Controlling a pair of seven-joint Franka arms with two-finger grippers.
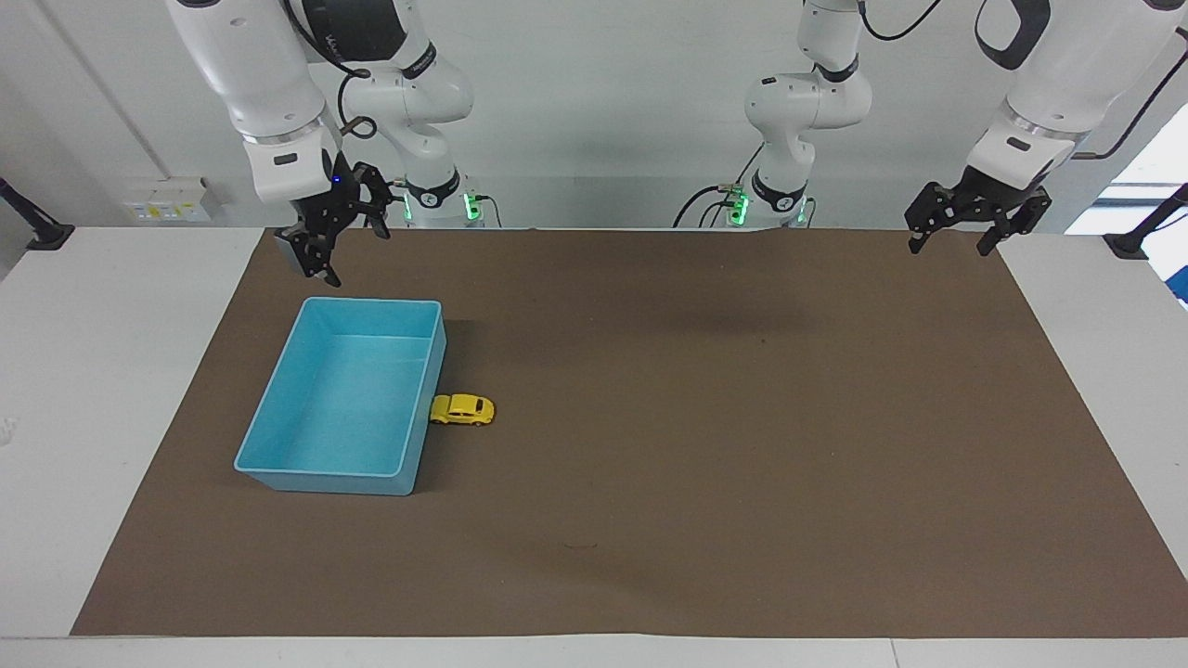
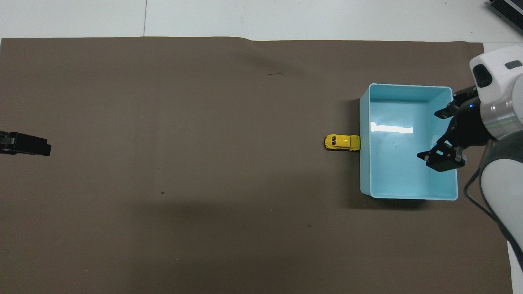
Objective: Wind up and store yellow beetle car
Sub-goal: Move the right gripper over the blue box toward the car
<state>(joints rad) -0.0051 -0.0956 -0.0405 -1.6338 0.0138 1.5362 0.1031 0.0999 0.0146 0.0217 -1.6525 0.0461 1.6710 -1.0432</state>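
White table (image 1: 111, 390) under a broad brown mat (image 1: 705, 445) covering most of its top, bare white margins left around the mat's edges. Plain pale wall (image 1: 594, 102) rising from the table's edge. Socket panel (image 1: 167, 199) low on that wall, above the table's corner. Black clamp mounts (image 1: 32, 227) fixed at two table corners. Bright window (image 1: 1146, 176) beside the wall. Soft shadows across the mat.
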